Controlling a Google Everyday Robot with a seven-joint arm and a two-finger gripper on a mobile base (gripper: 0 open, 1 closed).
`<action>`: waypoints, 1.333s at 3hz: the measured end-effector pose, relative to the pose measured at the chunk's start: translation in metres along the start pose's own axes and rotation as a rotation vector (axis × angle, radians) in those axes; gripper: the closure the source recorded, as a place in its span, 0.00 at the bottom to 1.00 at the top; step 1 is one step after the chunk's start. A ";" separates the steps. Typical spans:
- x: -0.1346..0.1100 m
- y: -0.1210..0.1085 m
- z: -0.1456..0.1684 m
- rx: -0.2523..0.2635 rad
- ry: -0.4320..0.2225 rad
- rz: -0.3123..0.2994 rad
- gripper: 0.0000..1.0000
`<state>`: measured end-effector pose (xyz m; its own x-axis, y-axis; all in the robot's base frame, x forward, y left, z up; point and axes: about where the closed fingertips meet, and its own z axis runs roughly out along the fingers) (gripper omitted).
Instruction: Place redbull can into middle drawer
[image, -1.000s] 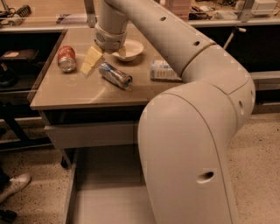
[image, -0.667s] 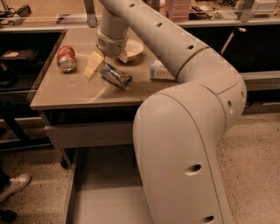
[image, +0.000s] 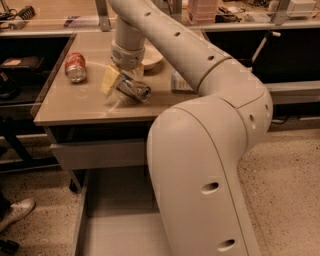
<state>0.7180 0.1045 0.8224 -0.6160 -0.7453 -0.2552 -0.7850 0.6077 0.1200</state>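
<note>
Clearly little is done: the redbull can (image: 134, 89) lies on its side mid-worktop (image: 70, 107), toward the front edge, with the pincer (image: 121, 81) down at it; whether it is clamped on the can I cannot tell. Lifting it and lowering it into the open middle drawer (image: 115, 215), below the front edge, remain

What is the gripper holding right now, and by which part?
It cannot be told. The gripper is down at the redbull can, which lies on its side on the table, but a grip is not visible.
</note>
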 end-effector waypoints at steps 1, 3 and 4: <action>0.000 0.000 0.000 0.000 0.000 0.000 0.42; 0.000 0.000 0.000 0.000 0.000 0.000 0.89; -0.003 0.001 0.001 0.005 -0.015 -0.013 1.00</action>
<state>0.7194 0.1079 0.8225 -0.6044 -0.7490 -0.2713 -0.7927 0.5993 0.1116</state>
